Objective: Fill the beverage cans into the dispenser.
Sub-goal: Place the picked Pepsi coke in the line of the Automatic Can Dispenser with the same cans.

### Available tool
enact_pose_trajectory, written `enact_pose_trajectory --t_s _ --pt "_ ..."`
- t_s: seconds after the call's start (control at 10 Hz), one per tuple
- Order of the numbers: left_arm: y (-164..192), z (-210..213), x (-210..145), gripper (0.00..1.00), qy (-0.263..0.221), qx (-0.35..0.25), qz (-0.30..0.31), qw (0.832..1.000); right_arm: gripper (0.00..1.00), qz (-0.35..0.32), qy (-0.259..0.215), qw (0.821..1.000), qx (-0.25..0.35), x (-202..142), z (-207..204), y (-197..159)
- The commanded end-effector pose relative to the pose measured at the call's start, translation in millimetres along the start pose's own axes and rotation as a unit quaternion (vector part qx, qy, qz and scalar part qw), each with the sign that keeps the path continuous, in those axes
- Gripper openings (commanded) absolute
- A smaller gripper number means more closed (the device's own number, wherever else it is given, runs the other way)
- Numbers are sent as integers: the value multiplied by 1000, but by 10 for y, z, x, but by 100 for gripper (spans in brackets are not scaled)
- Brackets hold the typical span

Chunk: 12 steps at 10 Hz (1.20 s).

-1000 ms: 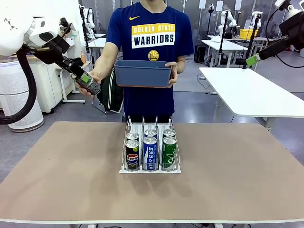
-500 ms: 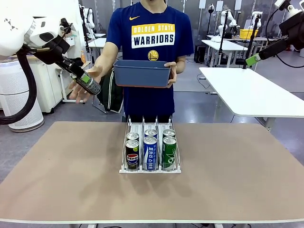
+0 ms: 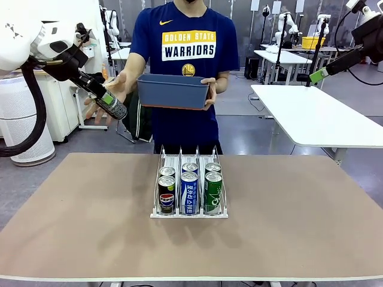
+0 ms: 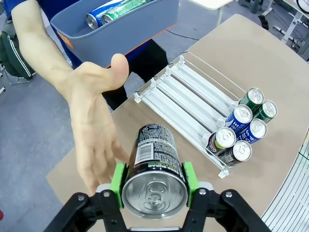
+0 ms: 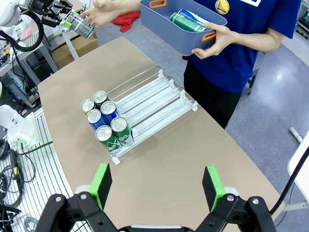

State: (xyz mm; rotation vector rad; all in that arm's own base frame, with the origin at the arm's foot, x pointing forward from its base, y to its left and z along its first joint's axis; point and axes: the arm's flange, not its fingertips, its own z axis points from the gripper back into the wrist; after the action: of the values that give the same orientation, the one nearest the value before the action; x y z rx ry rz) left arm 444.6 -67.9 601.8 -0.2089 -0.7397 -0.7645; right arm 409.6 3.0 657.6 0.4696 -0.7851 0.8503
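Against hand, perhaps, end effector clamps can.

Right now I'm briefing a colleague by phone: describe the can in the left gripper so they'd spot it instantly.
Beyond the brown table's far-left corner, a white arm reaches beside the person's open hand. Its green-padded left gripper clamps a slim black-and-green drink can. It alone hangs tilted in the air; the other cans stand in the white wire rack or lie in the blue-grey bin.

Glossy printed metal cans with shiny silver tops are sitting in a white coated-wire dispenser on a matt brown tabletop. At twelve o'clock a smooth, matt blue-grey plastic bin is showing.
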Motion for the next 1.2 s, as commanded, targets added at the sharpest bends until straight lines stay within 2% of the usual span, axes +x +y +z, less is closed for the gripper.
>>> enact_pose_trajectory --t_s 0.0,1.1 --pt "0 12 1 20 -1 1 0 1000 100 8 -8 1000 13 -6 -20 -25" --pt "0 12 1 20 -1 1 0 1000 100 8 -8 1000 13 -6 -20 -25"
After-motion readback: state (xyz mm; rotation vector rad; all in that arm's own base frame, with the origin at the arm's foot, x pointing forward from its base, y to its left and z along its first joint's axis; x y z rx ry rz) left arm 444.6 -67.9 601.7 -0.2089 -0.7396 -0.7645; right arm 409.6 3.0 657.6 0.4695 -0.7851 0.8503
